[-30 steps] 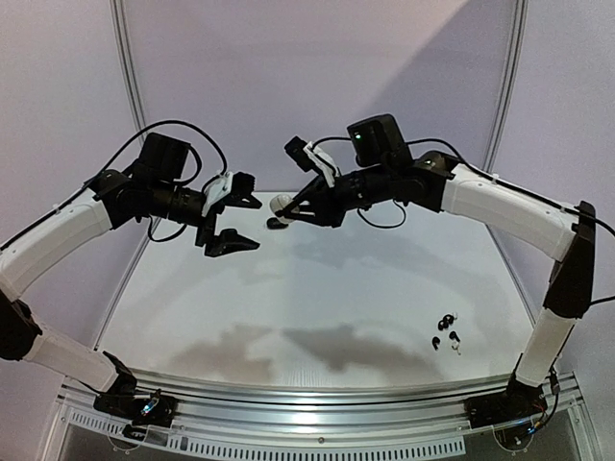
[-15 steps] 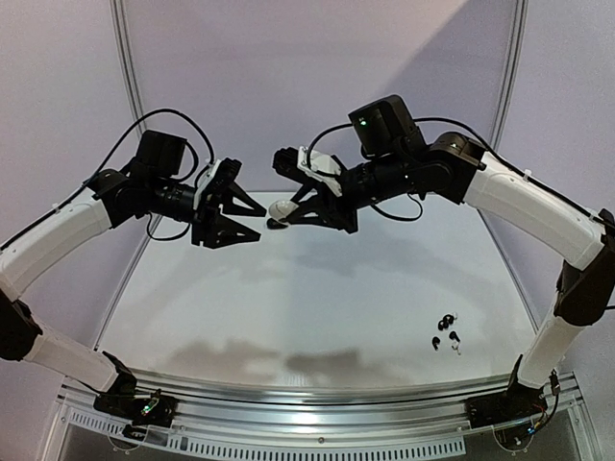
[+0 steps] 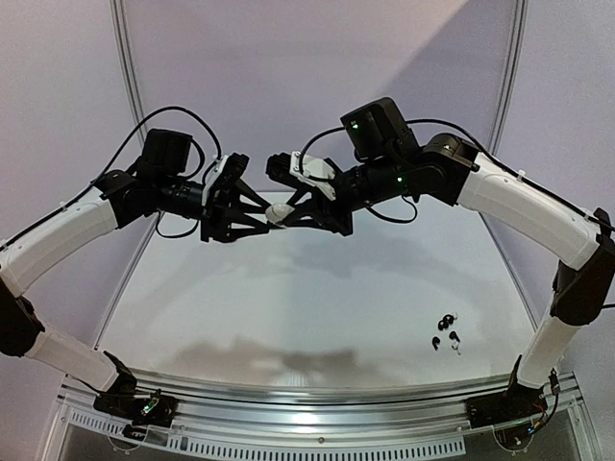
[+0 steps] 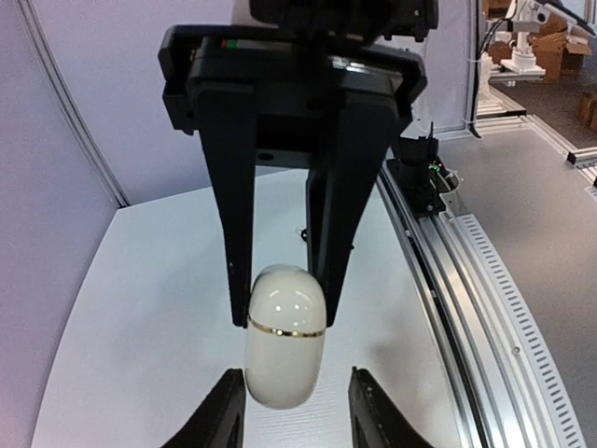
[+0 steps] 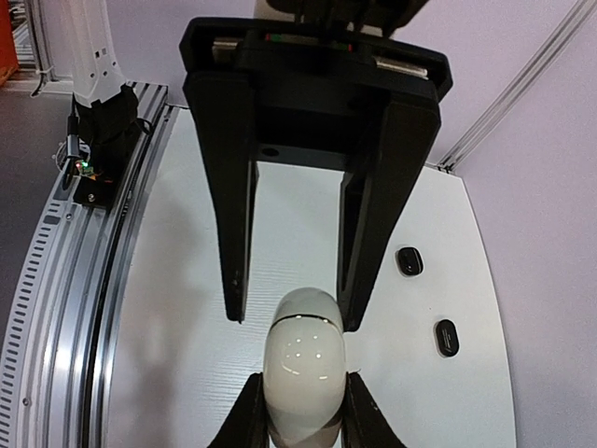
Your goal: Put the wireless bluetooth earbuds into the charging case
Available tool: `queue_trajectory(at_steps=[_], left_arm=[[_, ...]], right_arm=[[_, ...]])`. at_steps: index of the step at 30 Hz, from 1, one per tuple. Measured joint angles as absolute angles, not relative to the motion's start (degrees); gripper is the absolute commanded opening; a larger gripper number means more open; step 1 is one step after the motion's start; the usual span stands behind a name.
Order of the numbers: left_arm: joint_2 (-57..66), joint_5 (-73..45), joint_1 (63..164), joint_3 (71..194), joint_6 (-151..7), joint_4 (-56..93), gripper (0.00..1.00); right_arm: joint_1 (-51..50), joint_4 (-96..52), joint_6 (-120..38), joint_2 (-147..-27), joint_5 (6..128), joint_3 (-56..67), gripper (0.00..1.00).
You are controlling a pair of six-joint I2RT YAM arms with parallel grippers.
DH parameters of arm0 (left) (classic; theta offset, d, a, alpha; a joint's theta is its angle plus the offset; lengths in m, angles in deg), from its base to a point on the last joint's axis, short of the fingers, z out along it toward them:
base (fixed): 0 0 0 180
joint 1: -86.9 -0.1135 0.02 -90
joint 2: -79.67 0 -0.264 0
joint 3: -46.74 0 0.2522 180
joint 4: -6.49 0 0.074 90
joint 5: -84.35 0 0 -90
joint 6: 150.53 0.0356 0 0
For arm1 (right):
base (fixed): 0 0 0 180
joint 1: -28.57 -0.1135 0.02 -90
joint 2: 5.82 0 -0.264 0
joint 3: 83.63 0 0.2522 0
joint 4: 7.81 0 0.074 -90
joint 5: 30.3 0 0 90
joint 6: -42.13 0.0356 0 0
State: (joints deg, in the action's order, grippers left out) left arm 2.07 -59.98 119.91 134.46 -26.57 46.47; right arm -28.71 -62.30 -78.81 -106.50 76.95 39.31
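Note:
A white oval charging case (image 3: pixel 279 212) with a gold seam (image 4: pixel 285 329) and its lid closed hangs high above the table. My right gripper (image 3: pixel 285 213) is shut on it; both pads press its sides (image 5: pixel 303 411). My left gripper (image 3: pixel 259 220) meets it from the opposite side, open, its jaws astride the case's free end (image 4: pixel 300 409). One left finger (image 5: pixel 359 271) touches the case, and a narrow gap shows at the other. The wireless bluetooth earbuds (image 3: pixel 447 333), tiny and black, lie in a small cluster on the table at the near right, far from both grippers.
Two small black oval items (image 5: pixel 409 260) (image 5: pixel 447 337) lie on the white tabletop (image 3: pixel 317 298) below the grippers. An aluminium rail (image 3: pixel 317 403) runs along the near edge, and purple walls close off the back and sides.
My left gripper has moved right to the case and narrowed its wide jaws around the free end. My right arm has turned the case to meet it.

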Motion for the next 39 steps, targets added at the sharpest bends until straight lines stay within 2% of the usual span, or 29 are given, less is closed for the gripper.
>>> queue_trajectory(at_steps=[3, 8, 11, 13, 14, 16, 17, 19, 21, 25, 31, 35, 39], left_arm=[[2.0, -59.9, 120.0, 134.5, -26.7, 45.8, 0.37], [2.0, -59.2, 120.0, 134.5, -26.8, 45.5, 0.19], [2.0, -59.1, 120.0, 134.4, -25.6, 45.3, 0.02], [2.0, -59.1, 120.0, 134.5, -25.6, 45.1, 0.00], [2.0, -59.1, 120.0, 134.4, -25.7, 45.1, 0.00], [2.0, -59.0, 120.0, 134.4, -25.8, 45.0, 0.00], [2.0, -58.9, 120.0, 134.4, -26.1, 44.9, 0.00], [2.0, -58.8, 120.0, 134.4, -27.9, 44.5, 0.00], [2.0, -59.0, 119.5, 134.3, -31.4, 42.8, 0.00], [2.5, -61.3, 115.8, 132.0, -46.2, 31.4, 0.00], [4.8, -65.1, 110.7, 125.5, -69.8, 8.3, 0.00], [6.1, -66.2, 110.9, 122.8, -78.4, -2.3, 0.00], [6.8, -66.6, 111.0, 120.8, -83.9, -11.5, 0.00]], right_arm=[[-28.8, -62.3, -78.8, -107.0, 77.0, 39.4, 0.00], [-28.8, -62.5, -78.5, -108.3, 76.9, 40.3, 0.00], [-28.8, -62.7, -77.9, -108.4, 77.1, 40.4, 0.00], [-28.8, -62.7, -77.7, -108.4, 77.0, 40.5, 0.00], [-28.8, -62.8, -77.7, -108.4, 76.9, 40.5, 0.04], [-28.8, -62.7, -77.5, -108.4, 76.7, 40.5, 0.39], [-28.8, -62.7, -77.3, -108.4, 76.5, 40.5, 0.48], [-28.8, -62.1, -76.0, -108.4, 75.4, 40.5, 0.61], [-28.8, -60.0, -74.4, -108.3, 73.6, 39.8, 0.69], [-27.9, -52.8, -69.9, -105.0, 74.2, 31.2, 0.77], [-24.0, -34.5, -56.9, -94.8, 80.8, 15.0, 0.82], [-22.4, -24.5, -48.9, -91.7, 83.0, 15.1, 0.84], [-22.5, -19.1, -43.8, -93.4, 84.6, 19.0, 0.84]])
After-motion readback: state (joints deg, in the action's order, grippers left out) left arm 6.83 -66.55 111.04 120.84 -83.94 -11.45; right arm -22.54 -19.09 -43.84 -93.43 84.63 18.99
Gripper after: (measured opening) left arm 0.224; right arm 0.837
